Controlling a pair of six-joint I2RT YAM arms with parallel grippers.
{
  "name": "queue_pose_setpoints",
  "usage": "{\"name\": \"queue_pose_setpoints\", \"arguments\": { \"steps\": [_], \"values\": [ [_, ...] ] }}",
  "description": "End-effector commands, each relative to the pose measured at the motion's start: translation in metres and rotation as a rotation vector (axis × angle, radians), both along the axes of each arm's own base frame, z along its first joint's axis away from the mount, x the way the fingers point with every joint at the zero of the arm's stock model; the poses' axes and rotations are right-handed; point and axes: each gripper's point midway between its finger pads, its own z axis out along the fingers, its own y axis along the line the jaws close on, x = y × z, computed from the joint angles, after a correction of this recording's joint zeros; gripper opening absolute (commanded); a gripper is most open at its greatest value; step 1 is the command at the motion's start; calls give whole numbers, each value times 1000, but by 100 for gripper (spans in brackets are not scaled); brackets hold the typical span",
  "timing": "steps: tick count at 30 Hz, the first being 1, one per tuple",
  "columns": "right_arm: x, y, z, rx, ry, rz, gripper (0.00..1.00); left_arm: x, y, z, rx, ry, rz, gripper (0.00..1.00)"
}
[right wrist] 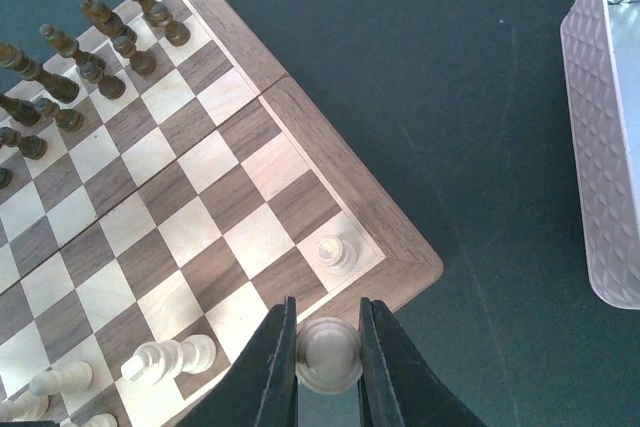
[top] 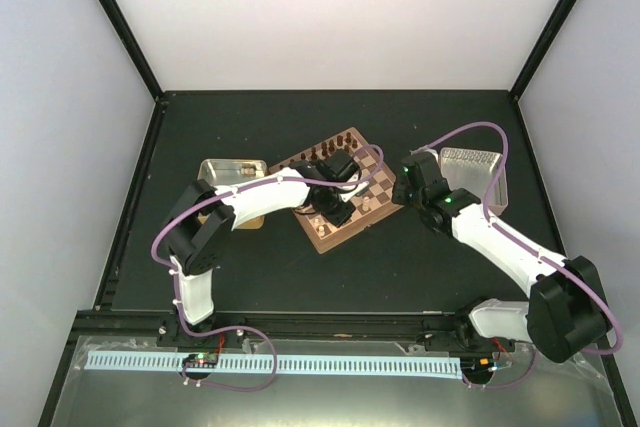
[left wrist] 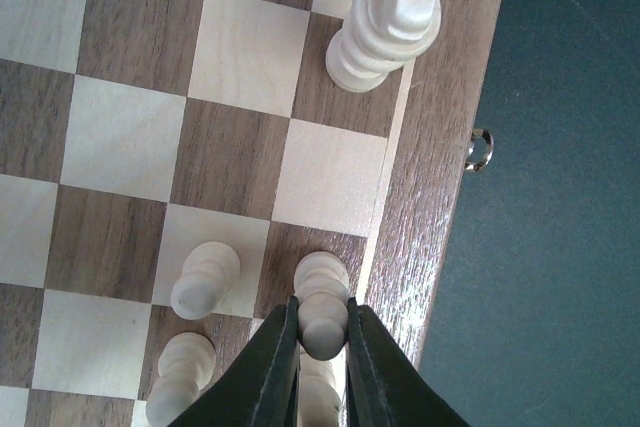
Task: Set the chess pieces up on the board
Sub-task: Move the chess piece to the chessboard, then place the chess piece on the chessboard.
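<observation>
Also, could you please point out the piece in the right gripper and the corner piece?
Held piece (right wrist: 328, 357): right wrist view, its top.
Corner piece (right wrist: 337, 252): right wrist view, its head.

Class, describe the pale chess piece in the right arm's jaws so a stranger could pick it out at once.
Find the chessboard and follow its rim to the corner nearest the silver tray. By that corner, a pale piece sits pinched in the right gripper's black jaws. Unlike the pale piece on the corner square, it is gripped, not standing free.
</observation>
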Motion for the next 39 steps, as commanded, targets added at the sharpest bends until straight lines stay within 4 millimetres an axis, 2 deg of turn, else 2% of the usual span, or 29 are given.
{"name": "queue_pose_setpoints", "arguments": {
  "steps": [1, 5, 8, 12, 17, 19, 24, 28, 33, 36, 39],
  "values": [
    [2, -1, 10, 19, -38, -1, 7, -6, 3, 10, 3, -13, -16, 15],
    [2, 2, 11, 27, -44, 13, 7, -2, -2, 16, -18, -20, -2, 29],
    [2, 2, 14, 30, -52, 18, 8, 5, -8, 26, -42, -33, 10, 35],
    [0, 2, 17, 30, -57, 24, 8, 11, -15, 46, -80, -52, 20, 38],
    [0, 7, 21, 30, -68, 54, 9, 19, -14, 69, -143, -62, 52, 39],
    [0, 14, 26, 24, -85, 86, 9, 24, -9, 84, -178, -80, 77, 39],
    [-4, 53, 43, -30, -157, 224, 10, 47, 18, 119, -287, -135, 218, 39],
    [-10, 88, 41, -107, -180, 326, 10, 62, 62, 134, -359, -168, 389, 40],
    [-16, 117, 25, -177, -182, 387, 10, 61, 116, 126, -372, -171, 547, 40],
    [-18, 126, 11, -206, -173, 395, 10, 57, 135, 119, -359, -163, 586, 41],
    [-16, 127, -1, -221, -155, 367, 10, 52, 143, 114, -352, -153, 601, 41]
  ]
}}
